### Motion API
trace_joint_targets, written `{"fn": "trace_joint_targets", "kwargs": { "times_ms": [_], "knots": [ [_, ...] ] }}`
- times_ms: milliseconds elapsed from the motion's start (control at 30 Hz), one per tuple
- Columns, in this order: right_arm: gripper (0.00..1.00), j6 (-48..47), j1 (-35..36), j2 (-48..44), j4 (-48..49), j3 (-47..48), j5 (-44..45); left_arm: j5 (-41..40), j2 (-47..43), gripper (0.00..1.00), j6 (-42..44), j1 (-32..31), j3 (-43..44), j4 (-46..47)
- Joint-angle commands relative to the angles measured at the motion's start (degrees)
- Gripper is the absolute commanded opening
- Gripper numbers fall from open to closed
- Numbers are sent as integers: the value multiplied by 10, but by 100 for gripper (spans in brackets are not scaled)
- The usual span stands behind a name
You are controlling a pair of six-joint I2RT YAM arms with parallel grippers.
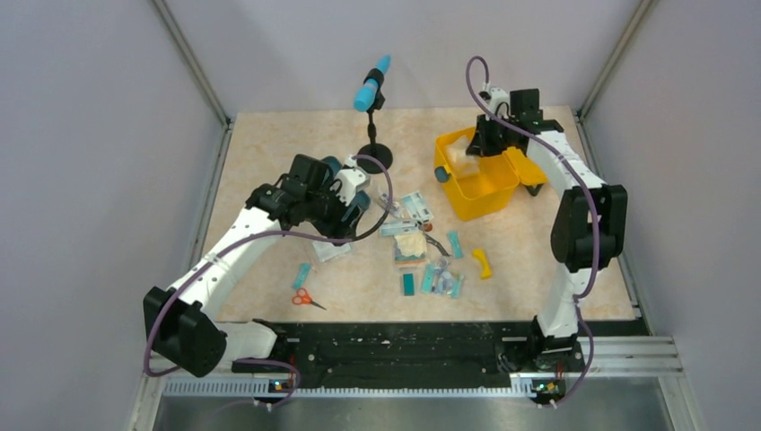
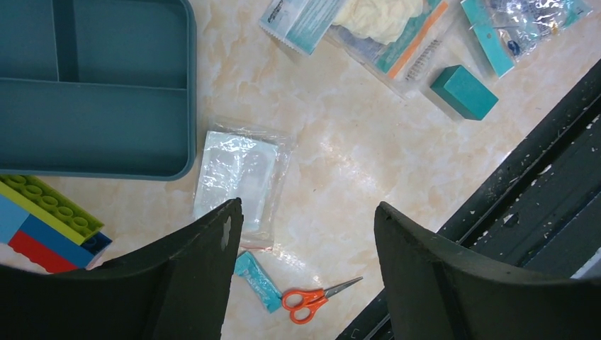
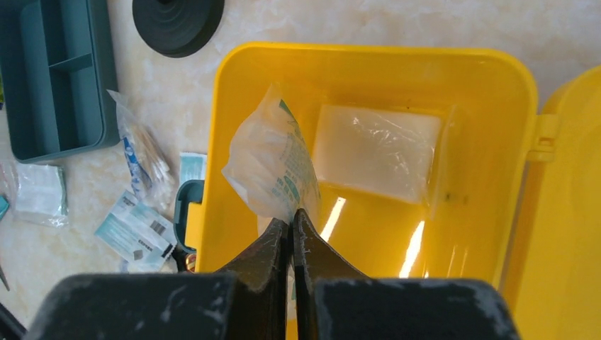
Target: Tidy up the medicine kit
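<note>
— What's my right claw (image 3: 291,219) got?
— I see it pinched shut on a clear packet (image 3: 273,170), with the open medicine kit (image 3: 368,60) right beneath.
— And my left claw (image 2: 308,212)?
— Spread wide and empty. A flat pouch (image 2: 237,170) lies just below one finger, and the insert tray (image 2: 106,149) is ahead.

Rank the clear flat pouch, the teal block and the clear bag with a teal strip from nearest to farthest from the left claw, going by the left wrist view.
1. clear flat pouch: centre-left, right at one fingertip of the open left claw.
2. teal block: upper right, standing alone.
3. clear bag with a teal strip: top right corner.
</note>
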Motion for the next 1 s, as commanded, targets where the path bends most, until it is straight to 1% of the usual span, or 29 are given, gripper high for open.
{"fn": "trace_joint_targets", "kwargs": {
  "times_ms": [0,67,100,233,433,500,533,567,633,733,867,967],
  "knots": [
    [0,26,-2,23,21,11,-32,-14,-2,73,9,6,-26,40],
    [0,27,-2,38,27,19,-27,-10,2,72,3,11,-16,38],
    [0,44,-2,46,33,25,-25,-9,3,73,6,13,-10,33],
    [0,68,-2,84,44,49,6,-33,8,72,24,13,-3,19],
    [1,61,-2,116,46,65,68,-47,11,72,33,14,0,6],
    [11,59,-2,117,47,69,99,-54,9,72,37,15,1,3],
    [21,60,-1,116,48,69,111,-57,9,72,39,16,-1,4],
    [28,59,-1,113,51,69,122,-58,8,72,40,17,0,4],
    [36,57,0,107,54,69,140,-60,9,72,41,18,0,4],
    [43,54,6,100,59,70,161,-57,10,72,42,19,-1,6],
    [49,46,19,90,59,75,186,-55,11,72,43,19,-3,11],
    [50,44,27,77,58,79,180,-63,12,72,42,19,-6,17]
  ]
}}
